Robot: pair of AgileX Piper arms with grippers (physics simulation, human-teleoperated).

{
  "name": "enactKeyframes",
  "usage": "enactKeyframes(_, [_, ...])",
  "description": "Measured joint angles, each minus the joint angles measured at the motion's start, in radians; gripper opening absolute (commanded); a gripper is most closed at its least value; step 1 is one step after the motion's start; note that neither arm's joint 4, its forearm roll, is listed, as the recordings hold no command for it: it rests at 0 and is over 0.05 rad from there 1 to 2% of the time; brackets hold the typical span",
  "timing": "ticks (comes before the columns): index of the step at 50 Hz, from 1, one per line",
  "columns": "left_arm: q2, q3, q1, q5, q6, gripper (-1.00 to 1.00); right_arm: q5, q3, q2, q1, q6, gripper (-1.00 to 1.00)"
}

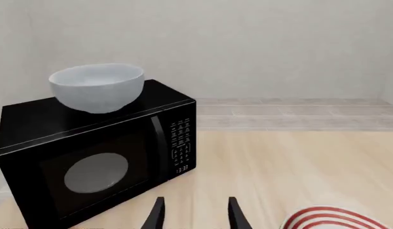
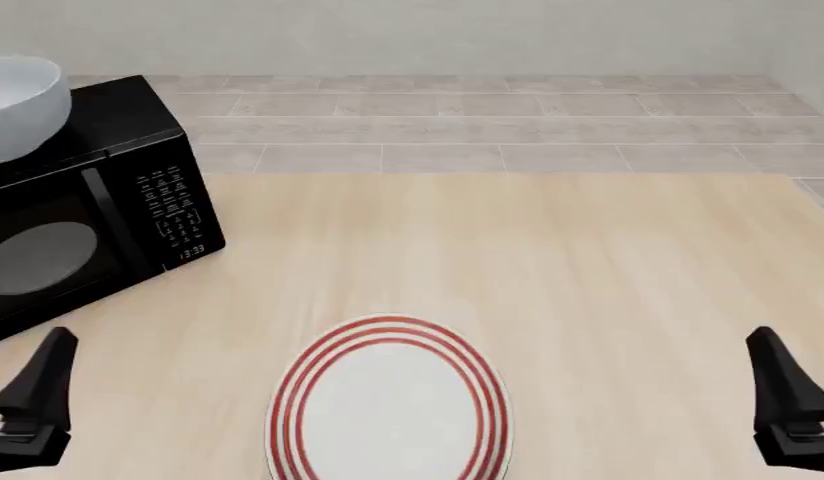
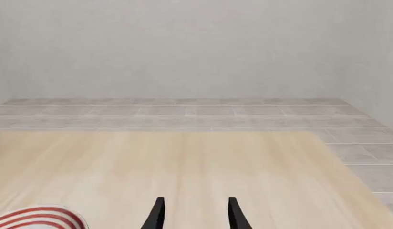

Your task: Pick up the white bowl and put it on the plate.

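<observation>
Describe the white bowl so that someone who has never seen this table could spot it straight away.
Look to the far left of the wooden table, where a black microwave stands. The white bowl sits upright on top of it, near its middle. It is deep, plain and glossy, unlike the flat plate with red rings that lies on the table near the front.

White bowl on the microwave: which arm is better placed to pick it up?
Left. The white bowl sits on top of the microwave at the table's far left, on the left gripper's side. The right gripper is at the opposite edge, beyond the plate. Both grippers are open and empty.
</observation>
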Motion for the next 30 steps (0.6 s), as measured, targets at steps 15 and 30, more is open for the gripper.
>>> enactKeyframes(15, [0.008,-0.001,0.009,0.006,-0.012,1.00,-0.037,0.001,0.040,0.010,-0.004,1.00])
enactKeyframes(30, [0.061,-0.090,-0.002,0.036,-0.032,1.00,-0.054,0.002,0.076,0.022,-0.001,1.00])
